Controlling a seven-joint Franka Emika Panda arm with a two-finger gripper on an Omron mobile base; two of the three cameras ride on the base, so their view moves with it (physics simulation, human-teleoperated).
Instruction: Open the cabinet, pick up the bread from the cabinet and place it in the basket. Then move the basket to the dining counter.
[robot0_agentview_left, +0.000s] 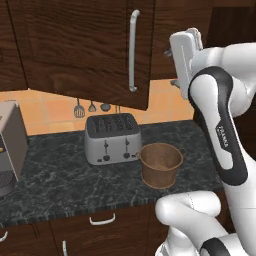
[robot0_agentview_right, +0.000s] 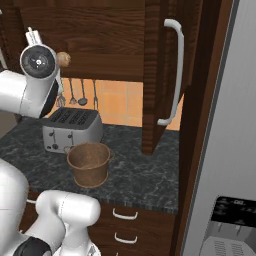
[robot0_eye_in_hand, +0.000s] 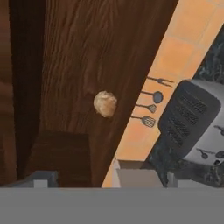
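In the left base view you see the cabinet (robot0_agentview_left: 75, 50) across the top of the frame, one door swung out with its silver bar handle (robot0_agentview_left: 133, 50) at upper centre; below it, mid-frame, a silver toaster (robot0_agentview_left: 111, 137) stands on the black speckled surface (robot0_agentview_left: 55, 177), and the basket (robot0_agentview_left: 160, 164) sits just beside the toaster, to its lower right. A grey appliance (robot0_agentview_left: 11, 142) is cut off by the left edge, and hanging utensils (robot0_agentview_left: 91, 107) show small on the orange tiles behind. Your arm (robot0_agentview_left: 220, 125) fills the right side and covers the cabinet's inside, so the bread is hidden here. In the right base view the open door (robot0_agentview_right: 162, 75) stands edge-on at upper centre; the bread (robot0_agentview_right: 63, 59) peeks out at upper left, touching the outline of the arm's round joint (robot0_agentview_right: 37, 61), which hides only the left part of the shelf. The basket (robot0_agentview_right: 89, 164) sits at lower centre, in front of the toaster (robot0_agentview_right: 72, 129); a grey fridge (robot0_agentview_right: 225, 150) takes the right edge. In the hand view the bread (robot0_eye_in_hand: 105, 103) lies at frame centre on wood grain, and the toaster (robot0_eye_in_hand: 192, 124) is at the right, partly cut off. The hand stands with its jaws apart and empty; its tips are hard to make out at the bottom.
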